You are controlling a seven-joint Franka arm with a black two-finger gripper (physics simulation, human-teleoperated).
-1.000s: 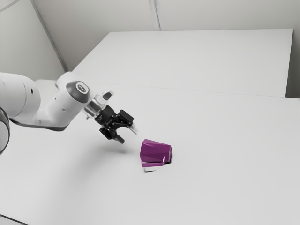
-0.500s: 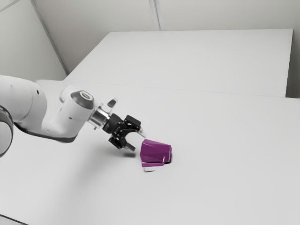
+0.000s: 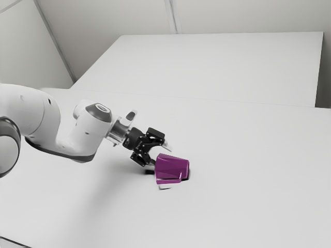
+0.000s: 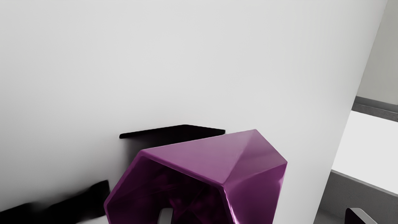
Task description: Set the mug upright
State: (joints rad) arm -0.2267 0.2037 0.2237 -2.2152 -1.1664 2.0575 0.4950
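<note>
Grasping step: the claw (image 3: 161, 156) is open, the toppled mug (image 3: 172, 168) just ahead; next, straddle its wall, then close.

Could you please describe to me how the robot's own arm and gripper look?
The smooth white arm has rounded segments with dark grey edging. One joint carries a dark grey cap with a pale oval mark. Beyond a silvery metal collar comes the angular black two-finger gripper, its fingertips grey.
</note>
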